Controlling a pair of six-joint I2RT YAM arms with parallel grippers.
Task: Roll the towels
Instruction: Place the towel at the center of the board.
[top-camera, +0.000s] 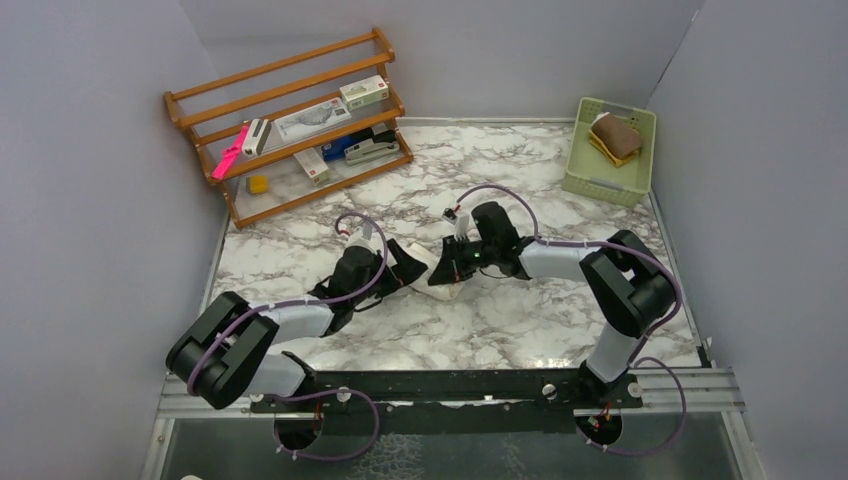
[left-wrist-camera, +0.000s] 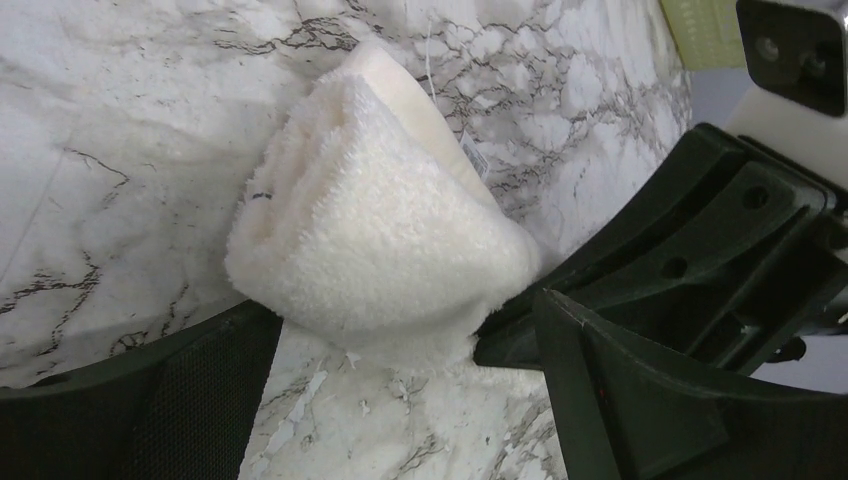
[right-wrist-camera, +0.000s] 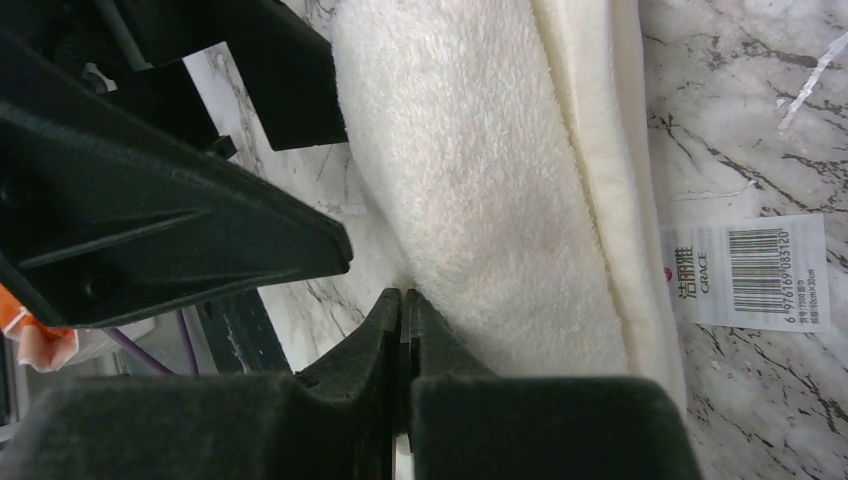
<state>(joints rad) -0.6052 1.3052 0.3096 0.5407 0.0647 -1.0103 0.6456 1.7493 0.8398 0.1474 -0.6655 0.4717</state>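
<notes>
Top view, cream towel (top-camera: 430, 263) at table (top-camera: 500, 325) centre between left gripper (top-camera: 410, 266) and right gripper (top-camera: 442, 272), yellow and brown towels (top-camera: 615, 136) in basket (top-camera: 608, 188), left wrist view, left gripper wide open, fingers (left-wrist-camera: 150, 400) flanking towel, right wrist view, right gripper fully closed, tips touching towel edge.

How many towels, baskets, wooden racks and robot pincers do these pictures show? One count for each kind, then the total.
Towels: 3 (cream towel, mustard towel, brown towel)
Baskets: 1 (green basket)
Wooden racks: 1 (wooden rack)
Pincers: 2 (left pincer, right pincer)
Total: 7
</notes>
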